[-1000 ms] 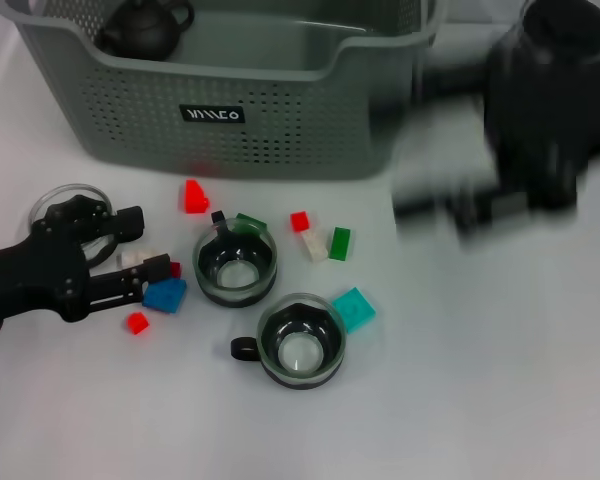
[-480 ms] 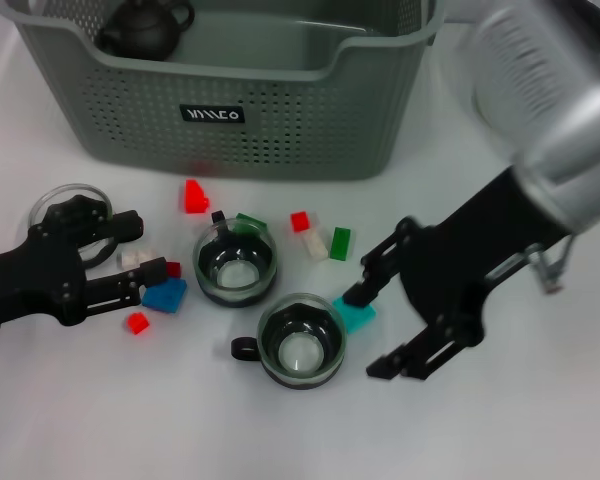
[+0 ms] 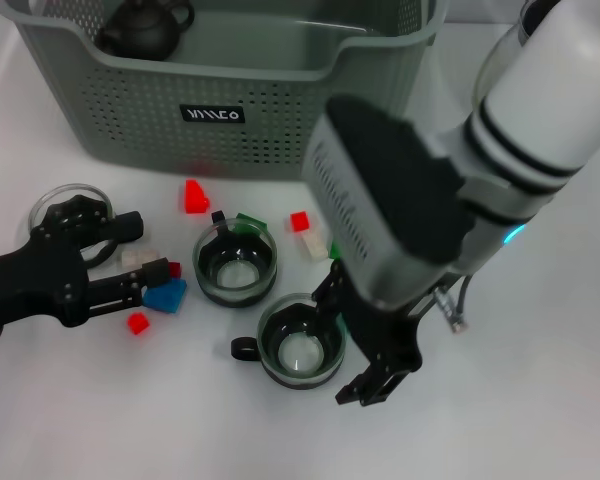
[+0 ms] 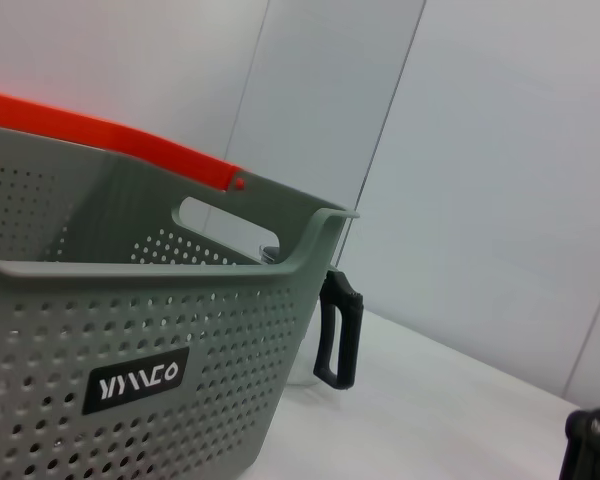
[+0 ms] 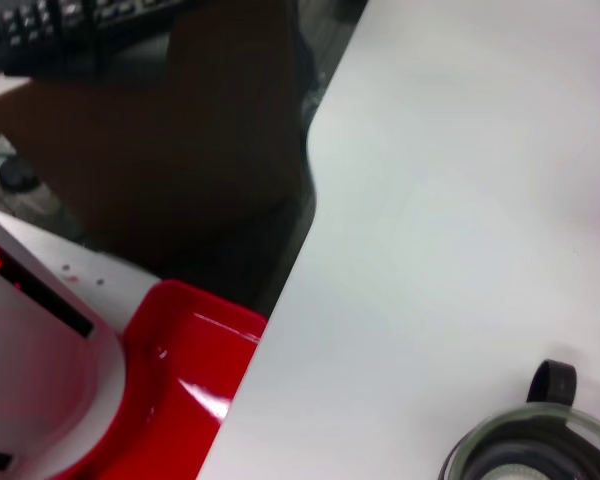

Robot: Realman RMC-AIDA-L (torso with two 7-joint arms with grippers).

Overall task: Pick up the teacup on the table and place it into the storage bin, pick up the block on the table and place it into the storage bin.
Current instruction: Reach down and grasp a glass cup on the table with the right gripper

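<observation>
Your left gripper [image 3: 140,258] is held above the table [image 3: 540,420] at the left, fingers spread, over a white block [image 3: 133,258], with a blue block [image 3: 165,295] just below its lower finger. Leave it parked.

Your right gripper [image 3: 355,340] hangs over the near teacup [image 3: 298,342], fingers parted and holding nothing. One finger stands against the cup's right rim, the other lower and outside it. Lower it so one finger enters the bowl and the other stays outside, then close on the wall. Avoid the handle on the cup's left.

The teacup is clear glass with a dark band. It stands upright near the table's front edge, in front of a second teacup [image 3: 236,264]. The grey-green storage bin [image 3: 230,120] lies beyond both.
</observation>
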